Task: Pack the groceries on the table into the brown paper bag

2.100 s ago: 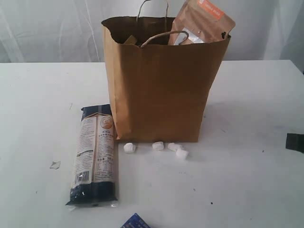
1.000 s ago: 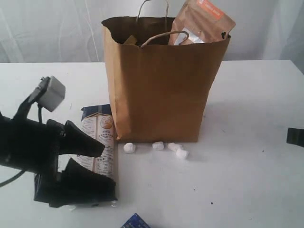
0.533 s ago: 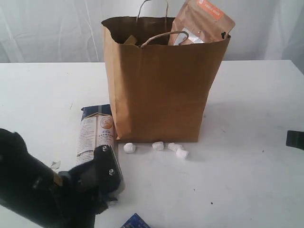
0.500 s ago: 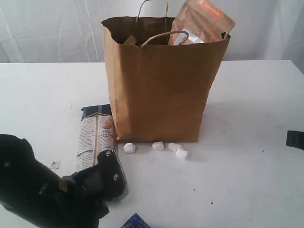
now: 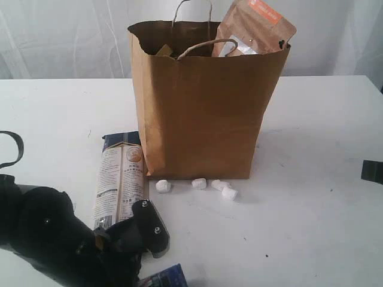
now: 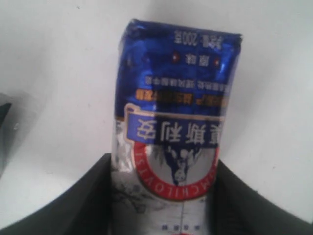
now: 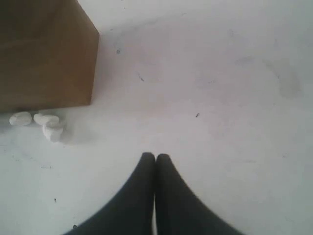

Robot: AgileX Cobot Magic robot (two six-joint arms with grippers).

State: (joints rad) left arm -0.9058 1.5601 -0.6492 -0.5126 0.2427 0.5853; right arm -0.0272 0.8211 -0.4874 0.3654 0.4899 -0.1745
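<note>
The brown paper bag (image 5: 203,101) stands upright at the middle of the table (image 5: 311,119), its corner also in the right wrist view (image 7: 44,54). A kraft pouch with orange label (image 5: 254,27) pokes out of its top. The long dark-blue-and-white pasta packet (image 5: 119,179) lies flat to the bag's left. My left gripper (image 5: 149,236) is low at the front edge. In the left wrist view it (image 6: 164,161) has both fingers pressed on the sides of a blue-and-silver packet (image 6: 178,88). A blue corner (image 5: 163,277) shows at the front edge. My right gripper (image 7: 155,156) is shut and empty above bare table.
Several small white lumps (image 5: 197,184) lie along the foot of the bag, also seen in the right wrist view (image 7: 46,122). A small scrap (image 5: 69,207) lies left of the pasta packet. A dark piece of the right arm (image 5: 372,171) shows at the right edge.
My left arm came in from the left, swung down to the front edge beside the pasta packet, and its jaws closed in. The blue corner at the front edge shifted slightly. The right gripper stayed put.
</note>
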